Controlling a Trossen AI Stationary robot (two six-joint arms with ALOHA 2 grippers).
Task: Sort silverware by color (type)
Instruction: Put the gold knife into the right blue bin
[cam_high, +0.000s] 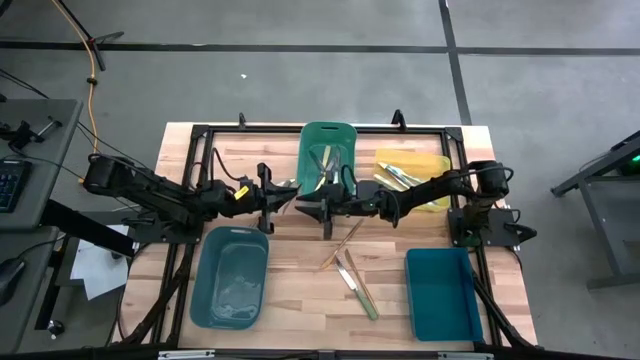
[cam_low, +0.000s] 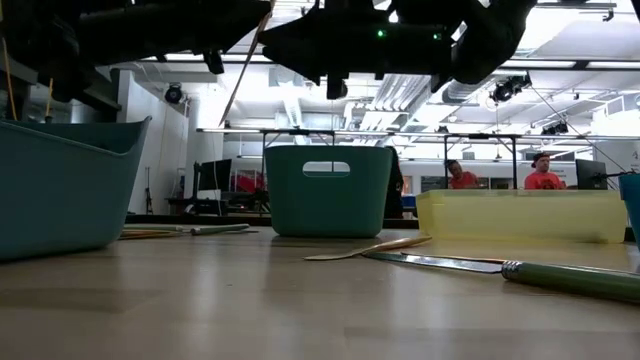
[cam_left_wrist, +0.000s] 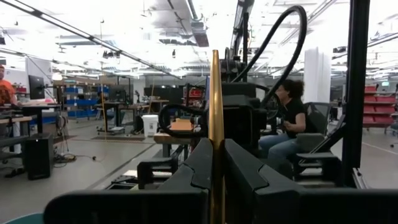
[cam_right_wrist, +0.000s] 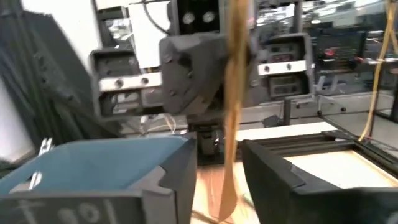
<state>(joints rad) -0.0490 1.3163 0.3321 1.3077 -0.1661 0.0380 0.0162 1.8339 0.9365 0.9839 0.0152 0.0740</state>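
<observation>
Left claw (cam_left_wrist: 216, 171) clamping upright brown-handled utensil (cam_left_wrist: 216, 118), right claw (cam_high: 312, 208) opposite

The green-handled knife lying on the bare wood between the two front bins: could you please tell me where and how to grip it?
Take the green-handled knife by its handle, from straight above, claw fingers across its width: it lies flat and diagonal, its handle end clear of the other utensils. The left claw holds a tan utensil.
</observation>
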